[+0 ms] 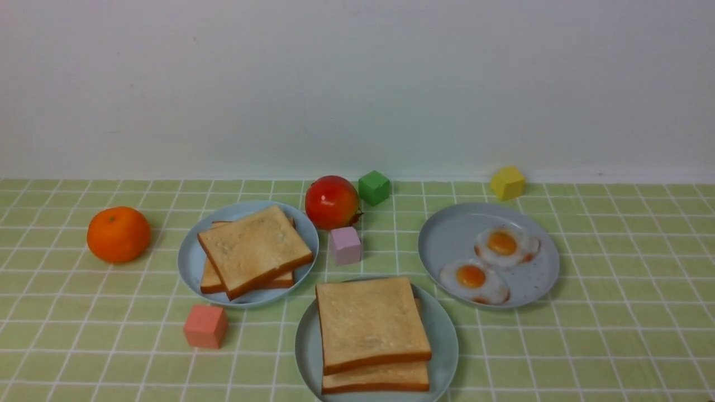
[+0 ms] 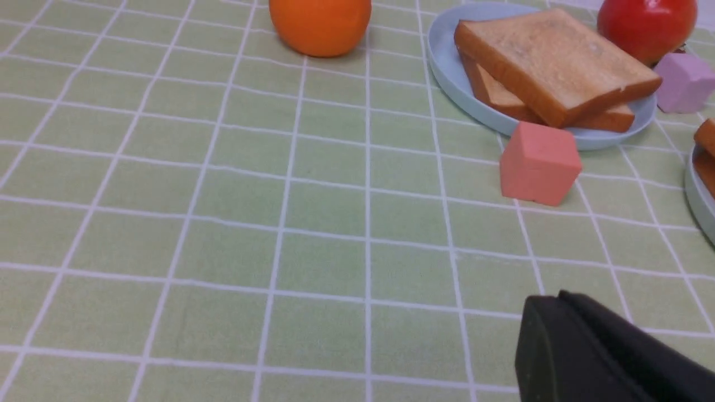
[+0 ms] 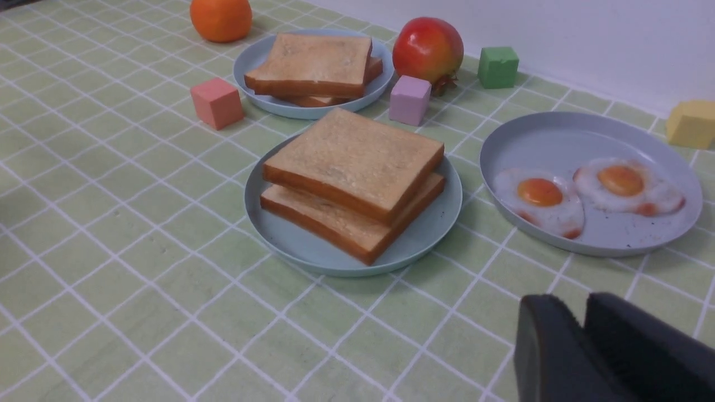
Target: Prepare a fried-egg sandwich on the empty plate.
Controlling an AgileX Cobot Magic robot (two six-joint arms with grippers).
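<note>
- Near the tablecloth's [image 1: 614,335] front edge, front view: the plate [image 1: 447,340] carries the sandwich [image 1: 371,329]; no fried egg shows between slices, no gripper in view.
- Left wrist view: left gripper [image 2: 564,329] pressed together, empty.
- Right wrist view: right gripper [image 3: 581,335] slightly parted, empty; two eggs [image 3: 539,195] on their plate.

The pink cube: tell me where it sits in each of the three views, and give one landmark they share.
Front view: pink cube at lower left, on the cloth just in front of the left toast plate.
Left wrist view: pink cube right of centre, just beside that plate's rim.
Right wrist view: pink cube upper left, left of that plate.
Shared landmark: the orange.
</note>
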